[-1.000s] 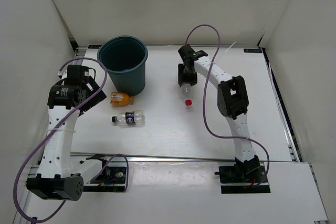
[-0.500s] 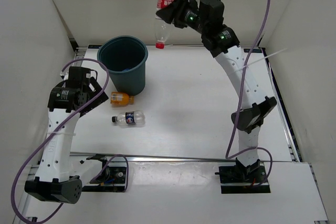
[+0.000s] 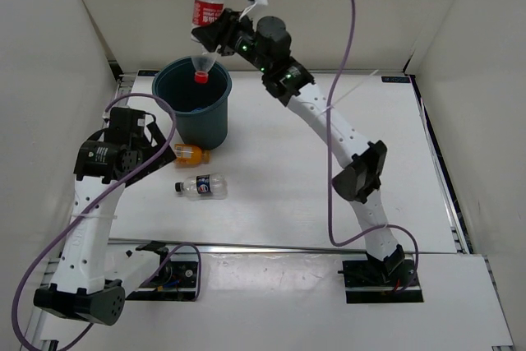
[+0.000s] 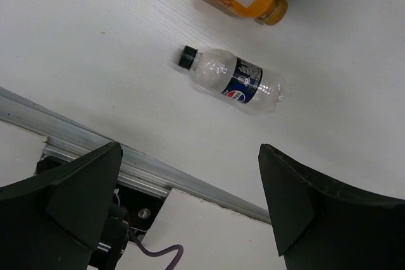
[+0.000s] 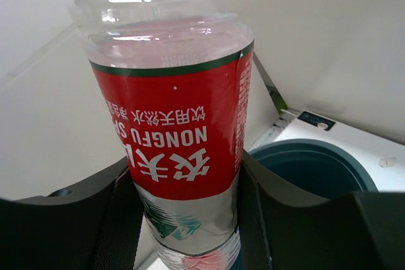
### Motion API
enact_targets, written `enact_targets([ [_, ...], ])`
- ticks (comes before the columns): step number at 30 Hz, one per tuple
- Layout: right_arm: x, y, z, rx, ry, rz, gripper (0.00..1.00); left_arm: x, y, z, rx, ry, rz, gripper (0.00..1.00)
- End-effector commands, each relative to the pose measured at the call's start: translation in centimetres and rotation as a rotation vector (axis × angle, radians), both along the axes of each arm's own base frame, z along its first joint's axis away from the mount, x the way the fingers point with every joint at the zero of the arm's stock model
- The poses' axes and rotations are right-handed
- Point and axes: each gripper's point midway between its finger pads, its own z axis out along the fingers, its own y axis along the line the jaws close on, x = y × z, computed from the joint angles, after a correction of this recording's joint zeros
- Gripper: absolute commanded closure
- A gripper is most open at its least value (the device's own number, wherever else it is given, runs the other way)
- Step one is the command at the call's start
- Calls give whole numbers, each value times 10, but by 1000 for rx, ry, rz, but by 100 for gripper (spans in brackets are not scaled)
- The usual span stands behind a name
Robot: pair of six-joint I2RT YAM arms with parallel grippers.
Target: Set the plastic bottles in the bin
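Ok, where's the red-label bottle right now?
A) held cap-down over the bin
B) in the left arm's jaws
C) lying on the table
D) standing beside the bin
A: the red-label bottle hangs cap-down in the right arm's jaws, above the bin.

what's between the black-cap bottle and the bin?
The orange bottle, on its side by the bin, with the black-cap bottle nearer the arm bases. Shows in the top external view.
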Motion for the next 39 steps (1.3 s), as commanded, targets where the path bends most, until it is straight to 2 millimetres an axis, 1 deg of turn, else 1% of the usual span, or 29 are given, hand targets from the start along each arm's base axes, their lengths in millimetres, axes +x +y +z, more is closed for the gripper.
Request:
enact_targets([
  [1,14,2,21,60,-152,-91,69,-5,-11,5,-5,17,-72,0],
  [3,25,5,14,52,-191,-128,69,-4,-14,3,5,26,-86,0],
  [5,30,4,15,57,-198,-152,68,-4,-17,3,6,27,-100,0],
  [8,35,11,-1,18,-216,-147,64,-3,-20,1,15,34,-116,0],
  [9,32,14,-3,7,-216,-125,49,-4,-20,-1,16,43,-116,0],
  [10,30,19,-11,-13,-209,-94,40,-2,-20,0,15,33,-116,0],
  [12,29,21,-19,-37,-190,-80,35,0,-21,-2,15,33,-116,0],
  [13,31,22,-26,-50,-177,-79,27,-1,-20,-5,16,42,-116,0],
  [15,31,22,-29,-66,-181,-82,15,-2,-19,-3,22,32,-111,0],
  [16,32,22,-29,-75,-192,-85,7,0,-16,-5,33,30,-104,0],
  [17,28,18,-20,-67,-200,-86,5,0,-15,-5,42,28,-98,0],
  [19,26,17,-17,-71,-197,-86,4,1,-6,1,78,4,-70,0],
  [20,22,14,-11,-69,-201,-78,1,1,-3,1,93,1,-60,0],
  [21,21,17,-21,-94,-182,-60,1,0,0,4,104,-13,-50,0],
  [23,14,11,-15,-108,-168,-58,1,1,8,6,135,-21,-15,0],
  [24,12,8,-22,-144,-133,-53,1,0,10,3,145,-14,-10,0],
  [25,4,-6,-2,-127,-125,-81,1,0,11,3,147,-17,4,0],
  [27,-4,-22,-3,-165,-79,-110,1,1,10,-5,135,-5,25,0],
  [28,-15,-39,8,-168,-70,-132,1,1,4,-7,95,-13,32,0],
  [29,-21,-48,11,-175,-60,-150,1,2,-7,-10,53,-16,-23,0],
  [30,-28,-55,15,-181,-55,-149,1,5,-19,-20,14,-3,-94,0],
  [31,-45,-69,25,-196,-59,-140,1,16,-33,-20,-21,-39,-184,0],
  [32,-52,-73,16,-227,-34,-123,1,16,-47,-22,-79,-53,-238,0],
  [33,-60,-79,11,-238,2,-117,1,18,-47,-28,-71,-50,-223,0],
  [34,-75,-103,22,-234,24,-154,1,18,-41,-43,-46,-34,-205,0],
  [35,-80,-114,16,-240,52,-180,1,24,-36,-44,10,-56,-208,0],
  [36,-82,-120,-14,-289,113,-195,1,26,-39,-49,45,-53,-247,0],
  [37,-95,-142,-5,-284,112,-215,1,26,-40,-57,80,-42,-290,0],
  [39,-105,-152,-12,-318,119,-215,1,30,-32,-62,173,-43,-298,0],
])
